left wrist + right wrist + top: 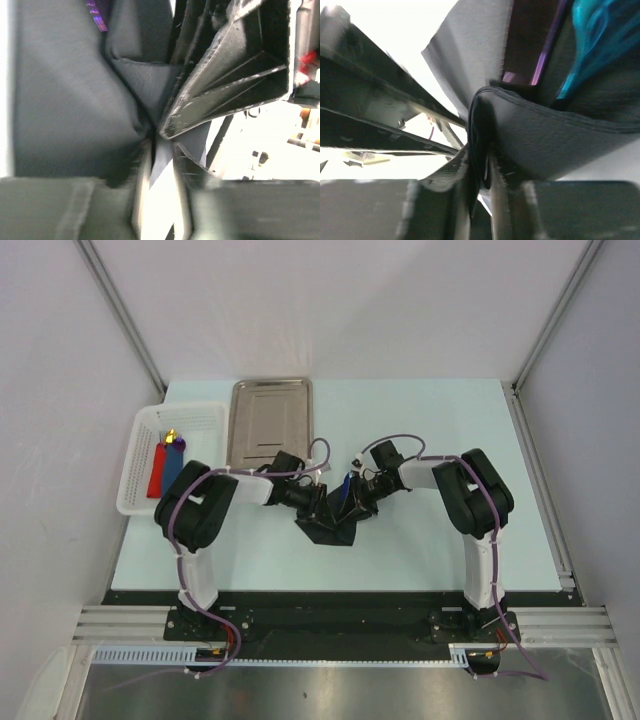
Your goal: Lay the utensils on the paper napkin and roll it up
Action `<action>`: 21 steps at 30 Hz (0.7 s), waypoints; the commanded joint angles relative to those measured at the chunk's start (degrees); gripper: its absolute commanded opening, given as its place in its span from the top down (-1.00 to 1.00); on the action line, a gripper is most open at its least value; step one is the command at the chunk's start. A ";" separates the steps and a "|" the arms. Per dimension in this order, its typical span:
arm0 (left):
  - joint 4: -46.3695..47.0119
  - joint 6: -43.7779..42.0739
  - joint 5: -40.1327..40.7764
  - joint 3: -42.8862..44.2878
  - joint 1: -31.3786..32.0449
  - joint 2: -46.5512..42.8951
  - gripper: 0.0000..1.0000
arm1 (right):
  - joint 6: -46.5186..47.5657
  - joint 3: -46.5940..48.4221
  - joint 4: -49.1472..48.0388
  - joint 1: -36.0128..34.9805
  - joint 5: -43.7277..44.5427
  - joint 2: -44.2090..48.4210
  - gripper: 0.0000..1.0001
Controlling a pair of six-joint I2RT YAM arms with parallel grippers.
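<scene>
The black paper napkin (333,522) is bunched and lifted at the table's middle, between my two grippers. The left gripper (316,502) is shut on a fold of it, which fills the left wrist view (65,100). The right gripper (358,502) pinches a thick fold of the napkin (555,135) between its fingertips. The bright blue utensil (346,486) sticks up out of the napkin and shows in the right wrist view (590,40). The dark purple utensil (535,45) lies beside it inside the folds. A purple sliver (95,11) shows in the left wrist view.
A matte brown-grey tray (270,420) lies at the back left. A white basket (140,465) at the left edge holds a flat red piece (157,468) and a flat blue piece (176,470). The right gripper's finger (230,75) hangs close in the left wrist view.
</scene>
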State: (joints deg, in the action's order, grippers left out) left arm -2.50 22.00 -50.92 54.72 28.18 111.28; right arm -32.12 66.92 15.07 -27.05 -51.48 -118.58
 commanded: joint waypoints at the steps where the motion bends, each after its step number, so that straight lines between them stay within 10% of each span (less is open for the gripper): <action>1: 1.10 0.50 0.91 -2.59 -4.62 -7.56 0.25 | 0.57 1.99 -1.45 -0.63 -0.20 -1.21 0.47; 12: 1.62 -0.73 -1.73 -7.26 -8.32 -14.34 -0.26 | -0.31 2.43 -2.24 -1.08 -0.11 -1.56 -0.24; 21: 10.15 8.93 -1.38 -8.58 -9.46 -13.29 -0.26 | 0.04 3.05 -1.36 -1.17 -0.28 -2.26 -0.27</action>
State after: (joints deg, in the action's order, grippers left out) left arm 0.80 26.00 -51.40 46.41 19.44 99.09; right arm -33.21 69.04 12.93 -28.08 -54.37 -118.96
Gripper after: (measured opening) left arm 0.635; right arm 0.633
